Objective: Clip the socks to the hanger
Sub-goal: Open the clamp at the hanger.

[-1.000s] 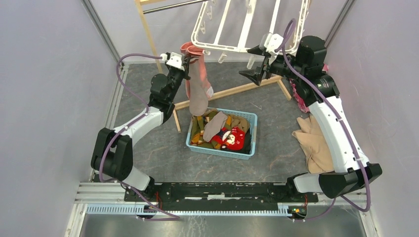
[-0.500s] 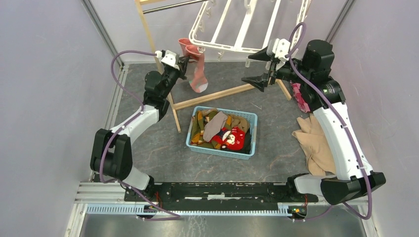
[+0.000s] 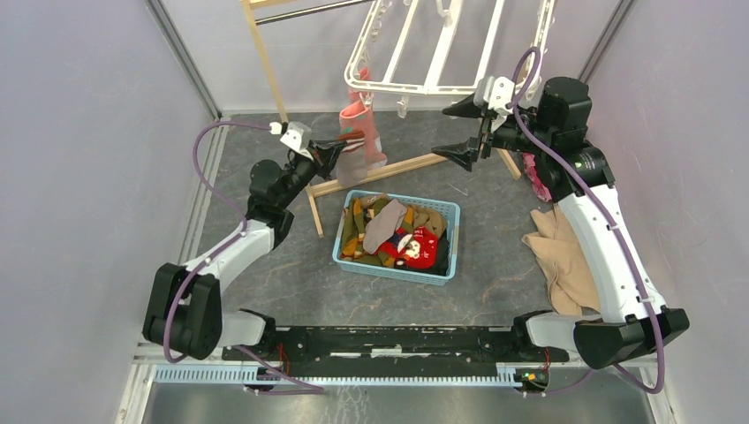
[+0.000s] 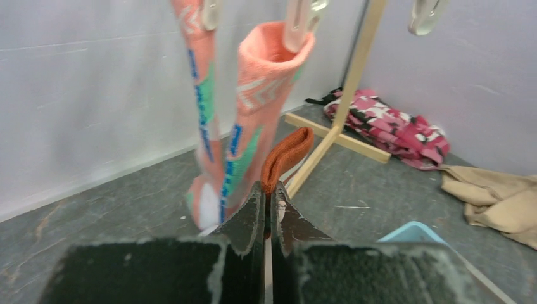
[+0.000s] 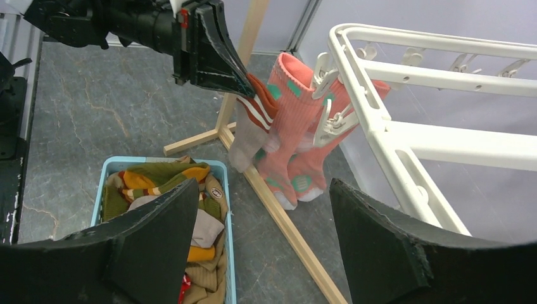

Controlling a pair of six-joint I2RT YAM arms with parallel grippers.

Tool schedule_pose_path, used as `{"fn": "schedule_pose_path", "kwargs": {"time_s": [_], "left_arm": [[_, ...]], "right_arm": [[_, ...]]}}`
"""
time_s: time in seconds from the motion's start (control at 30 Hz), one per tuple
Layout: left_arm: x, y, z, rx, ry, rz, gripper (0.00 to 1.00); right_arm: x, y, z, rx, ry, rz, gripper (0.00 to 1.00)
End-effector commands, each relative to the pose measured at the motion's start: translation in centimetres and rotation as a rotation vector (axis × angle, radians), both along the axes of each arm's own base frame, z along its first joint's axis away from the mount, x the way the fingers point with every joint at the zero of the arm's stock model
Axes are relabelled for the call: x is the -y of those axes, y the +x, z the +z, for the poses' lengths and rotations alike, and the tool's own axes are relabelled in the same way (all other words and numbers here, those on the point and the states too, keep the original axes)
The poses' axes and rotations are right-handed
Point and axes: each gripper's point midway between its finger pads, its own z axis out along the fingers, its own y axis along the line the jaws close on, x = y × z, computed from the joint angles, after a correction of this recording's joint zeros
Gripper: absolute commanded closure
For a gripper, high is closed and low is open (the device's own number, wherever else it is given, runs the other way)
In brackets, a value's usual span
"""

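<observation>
Two salmon-pink socks (image 5: 297, 120) hang by their cuffs from clips at the corner of the white hanger (image 5: 380, 126). They show in the overhead view as pink socks (image 3: 365, 119) under the hanger (image 3: 415, 88). My left gripper (image 3: 343, 141) is shut on the red-white striped cuff of a grey-brown sock (image 5: 248, 136), right beside the pink socks. In the left wrist view the gripper (image 4: 267, 190) pinches the cuff (image 4: 288, 149), with the pink socks (image 4: 259, 95) just beyond. My right gripper (image 3: 442, 131) stands open and empty right of them; its own view shows the gripper (image 5: 263, 185) facing the hanger corner.
A blue basket (image 3: 454, 238) of more socks sits on the floor mid-table. The light wooden stand (image 3: 415, 163) runs under the hanger, its post (image 3: 265, 53) at the back left. A pink camouflage cloth (image 3: 534, 172) and a tan garment (image 3: 561, 252) lie at the right.
My left arm has come down and toward the near side with the striped sock. The pink sock now hangs from the hanger's clip. The hanger has swung and the right gripper has shifted slightly.
</observation>
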Motion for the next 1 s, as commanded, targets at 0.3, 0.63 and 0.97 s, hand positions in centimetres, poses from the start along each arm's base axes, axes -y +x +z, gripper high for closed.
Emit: {"fn": "schedule_pose_path", "kwargs": {"time_s": [0.3, 0.63, 0.97], "left_arm": [[1.1, -9.3, 5.0, 0.044, -0.117, -0.249, 0.98], [-0.5, -13.8, 7.8, 0.132, -0.135, -0.240, 0.98], [-1.8, -14.5, 8.1, 0.242, -0.053, -0.164, 0.98]], "right_arm": [[-0.1, -2.5, 0.0, 0.125, -0.014, 0.094, 0.04], [-1.1, -3.2, -1.2, 0.136, -0.010, 0.124, 0.02], [-4.8, -2.5, -2.6, 0.236, 0.034, -0.085, 0.24]]}}
